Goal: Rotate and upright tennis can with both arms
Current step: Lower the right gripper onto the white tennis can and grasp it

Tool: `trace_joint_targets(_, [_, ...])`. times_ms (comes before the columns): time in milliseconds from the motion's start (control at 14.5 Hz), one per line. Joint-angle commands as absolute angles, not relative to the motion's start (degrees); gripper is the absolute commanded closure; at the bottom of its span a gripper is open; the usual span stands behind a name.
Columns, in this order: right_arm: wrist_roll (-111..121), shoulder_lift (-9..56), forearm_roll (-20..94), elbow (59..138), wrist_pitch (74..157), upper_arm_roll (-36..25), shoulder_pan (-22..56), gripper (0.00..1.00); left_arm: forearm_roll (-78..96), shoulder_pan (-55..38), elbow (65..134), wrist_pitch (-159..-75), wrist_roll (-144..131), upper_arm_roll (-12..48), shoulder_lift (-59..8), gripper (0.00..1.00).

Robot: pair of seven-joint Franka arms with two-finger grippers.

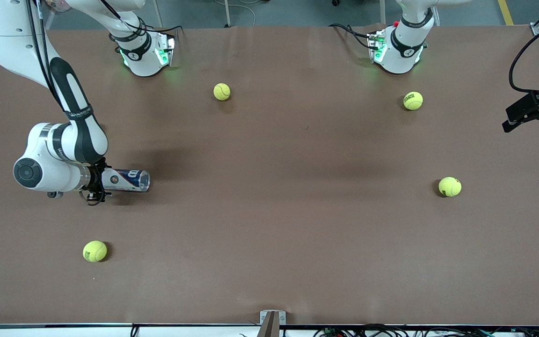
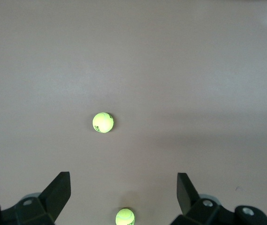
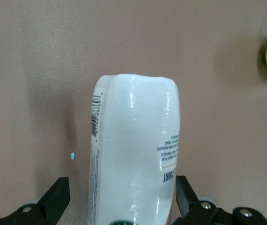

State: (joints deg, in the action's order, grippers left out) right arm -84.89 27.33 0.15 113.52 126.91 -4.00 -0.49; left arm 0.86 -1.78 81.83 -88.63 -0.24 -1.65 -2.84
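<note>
The right wrist view is showing the right gripper (image 3: 122, 199) spread around the lying clear plastic white-labelled tennis can (image 3: 133, 154), fingers apart from it; the left gripper (image 2: 124, 194) is hanging spread above the brown table (image 1: 269, 210); grey floor is bordering it.

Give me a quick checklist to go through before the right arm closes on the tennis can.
1. Tennis can lying on its side on the table: ok, not yet upright.
2. Can between the right gripper's fingers: ok, the right wrist view shows one finger on each side of it.
3. Right gripper open: ok, gaps show beside the can.
4. Left gripper open and holding nothing: ok, it waits over the left arm's end of the table.
5. Nearest tennis ball apart from the can: ok, it lies nearer the front camera.
6. Can's open end free of obstacles: ok, bare table there.
</note>
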Motion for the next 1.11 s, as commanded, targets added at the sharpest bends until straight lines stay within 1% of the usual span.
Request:
trace_joint_targets(0, [-85.69,26.98,0.18,117.85,132.61,-3.96,-0.44,0.0,0.97,-1.58,81.83,-88.42,0.53,-1.58,-2.29,0.0])
trace_joint_targets(138, [-85.69,27.07,0.18,118.83,133.95,-3.96,-0.18,0.01,0.97,-1.58,81.83,-88.42,0.53,-1.58,-2.29,0.0])
trace_joint_targets(207, [-85.61,27.07,0.18,118.74,133.6,-3.96,-0.26,0.07,0.97,-1.58,81.83,-88.42,0.53,-1.58,-2.29,0.0])
trace_joint_targets(276, [-85.52,26.98,0.18,118.74,132.9,-3.96,-0.18,0.16,0.97,-1.58,81.83,-88.42,0.53,-1.58,-2.29,0.0])
trace_joint_targets(346, [-85.52,26.98,0.18,118.57,131.76,-3.87,-0.09,0.22,0.97,-1.58,81.83,-88.42,0.53,-1.58,-2.29,0.0])
trace_joint_targets(415, [-85.52,26.63,0.18,118.3,130.79,-3.78,0.09,0.24,0.97,-1.58,81.83,-88.42,0.53,-1.58,-2.29,0.0])
trace_joint_targets(829, [-87.27,23.03,1.05,110.32,114.38,-3.43,3.25,0.26,0.97,-1.58,81.83,-88.42,0.53,-1.58,-2.29,0.0])
trace_joint_targets(1037, [-92.26,22.07,1.32,105.66,106.64,-3.17,6.67,0.26,0.88,-1.58,81.83,-88.42,0.53,-1.58,-2.29,0.0])
